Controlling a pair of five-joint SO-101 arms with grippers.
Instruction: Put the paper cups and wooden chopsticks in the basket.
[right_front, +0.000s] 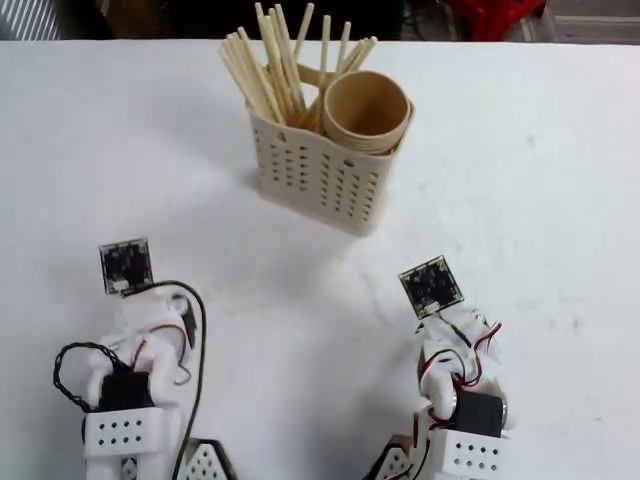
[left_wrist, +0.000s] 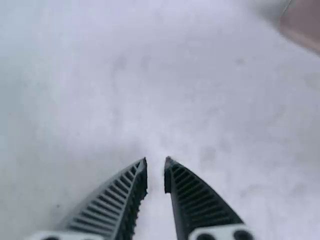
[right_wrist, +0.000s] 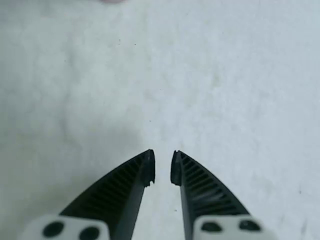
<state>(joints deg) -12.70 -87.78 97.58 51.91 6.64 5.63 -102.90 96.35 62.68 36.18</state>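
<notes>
One white basket stands on the table, holding a nested stack of paper cups, count unclear, beside over a dozen wooden chopsticks. The left gripper and right gripper, well apart from it, are both nearly closed, empty.

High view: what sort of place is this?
Probably a robot lab bench: two arms at a white table, with a basket of chopsticks and cups.

Bright, even overhead light; white tabletop nearly washed out; faint soft shadow at basket base.
</notes>
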